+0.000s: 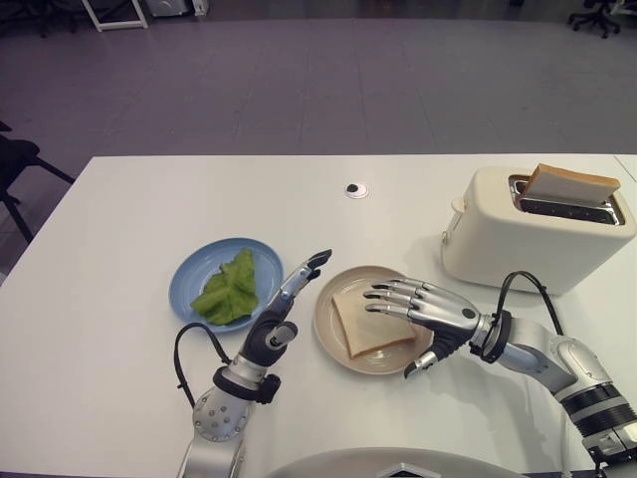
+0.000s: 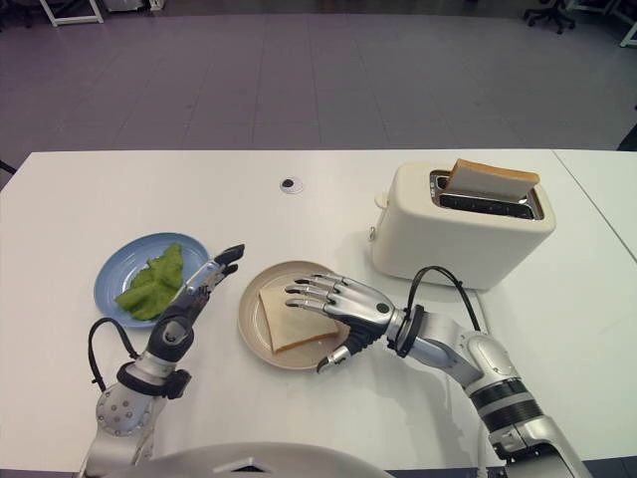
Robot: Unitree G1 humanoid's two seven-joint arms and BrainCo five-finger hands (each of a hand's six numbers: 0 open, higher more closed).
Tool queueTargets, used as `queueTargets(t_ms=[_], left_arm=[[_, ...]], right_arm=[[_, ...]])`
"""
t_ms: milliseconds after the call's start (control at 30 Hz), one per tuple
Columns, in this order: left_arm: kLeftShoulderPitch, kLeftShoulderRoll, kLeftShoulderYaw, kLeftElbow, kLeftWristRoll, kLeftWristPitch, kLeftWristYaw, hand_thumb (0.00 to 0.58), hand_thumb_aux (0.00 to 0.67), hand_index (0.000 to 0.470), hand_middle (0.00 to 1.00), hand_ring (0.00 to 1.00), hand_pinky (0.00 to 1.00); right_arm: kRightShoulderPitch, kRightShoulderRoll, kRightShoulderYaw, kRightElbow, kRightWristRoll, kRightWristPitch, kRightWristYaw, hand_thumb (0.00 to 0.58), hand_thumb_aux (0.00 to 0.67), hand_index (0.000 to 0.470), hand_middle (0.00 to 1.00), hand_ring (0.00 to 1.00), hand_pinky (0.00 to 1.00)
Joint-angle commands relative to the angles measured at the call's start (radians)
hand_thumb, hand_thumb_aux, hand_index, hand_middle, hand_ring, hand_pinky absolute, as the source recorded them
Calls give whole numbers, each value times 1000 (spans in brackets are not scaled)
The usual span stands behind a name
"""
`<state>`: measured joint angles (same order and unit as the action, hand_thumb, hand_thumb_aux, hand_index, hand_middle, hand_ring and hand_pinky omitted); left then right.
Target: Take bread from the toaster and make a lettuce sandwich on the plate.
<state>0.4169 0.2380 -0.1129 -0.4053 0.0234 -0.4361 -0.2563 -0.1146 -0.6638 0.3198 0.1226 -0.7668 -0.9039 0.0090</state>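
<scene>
A cream toaster [image 1: 518,244] stands at the right of the table with one slice of bread [image 1: 569,183] sticking up from a slot. A second bread slice [image 1: 366,325] lies on the beige plate [image 1: 333,341] in front of me. A lettuce leaf [image 1: 229,289] rests on a blue plate [image 1: 199,264] to the left. My right hand [image 1: 423,307] hovers open over the right side of the beige plate, fingers spread above the slice. My left hand [image 1: 284,304] is open between the two plates, fingers stretched forward, holding nothing.
A small round black-and-white marker [image 1: 356,189] lies on the table behind the plates. The white table's [image 1: 119,219] left edge and far strip are bare. The toaster stands close to the right edge.
</scene>
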Motion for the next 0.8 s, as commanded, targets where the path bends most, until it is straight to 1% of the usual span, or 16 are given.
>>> queueTargets(t_ms=[33,100,133,200,300,400,433,500,533,567,600,633,667,733,800], left_arm=[[-23,132,198,-11,193,106,41,0,0,0,0,0,0],[-57,269,288,68,418,140,78,0,0,0,0,0,0],[-72,322,310,112,480,144,86,0,0,0,0,0,0],[-98,387,326,192,562,153,115,0,0,0,0,0,0],[-127,452,313,287,691,182,176,0,0,0,0,0,0],[-156,483,279,356,789,220,224,0,0,0,0,0,0],[-166,485,261,379,810,225,234,18,11,7,0,0,0],[-187,487,229,418,819,226,242,79,47,33,0,0,0],[-193,489,219,435,814,226,245,258,171,120,0,0,0],[-198,491,211,451,810,228,249,355,252,177,0,0,0],[-204,492,203,467,807,227,252,377,273,192,0,0,0],[-211,492,195,480,804,225,256,415,313,219,0,0,0],[-220,493,186,496,802,222,259,436,336,236,0,0,0],[-231,496,170,529,792,216,262,452,355,249,0,0,0],[-231,500,162,551,783,208,272,493,410,288,0,0,0]], right_arm=[[17,-7,-28,-15,138,19,45,0,0,0,0,0,0],[37,-3,-46,-28,191,39,58,0,0,0,0,0,0],[44,0,-50,-29,205,46,62,0,0,0,0,0,0],[55,7,-48,-35,214,53,70,0,0,0,0,0,0],[64,17,-45,-46,221,58,86,0,0,0,0,0,0],[67,26,-45,-45,223,58,96,0,0,0,0,0,0],[67,28,-46,-44,223,57,98,0,0,0,0,0,0],[69,33,-49,-44,222,58,101,0,0,0,0,0,0],[69,34,-48,-44,220,56,103,0,0,0,0,0,0],[66,36,-46,-43,219,54,105,0,0,0,0,0,0],[65,38,-45,-42,217,53,106,0,0,0,0,0,0],[64,39,-44,-41,215,52,106,0,0,0,0,0,0],[64,42,-42,-42,212,53,107,0,0,0,0,0,0],[60,52,-30,-41,199,49,109,0,0,0,0,0,0],[57,61,-19,-44,186,45,112,0,0,0,0,0,0]])
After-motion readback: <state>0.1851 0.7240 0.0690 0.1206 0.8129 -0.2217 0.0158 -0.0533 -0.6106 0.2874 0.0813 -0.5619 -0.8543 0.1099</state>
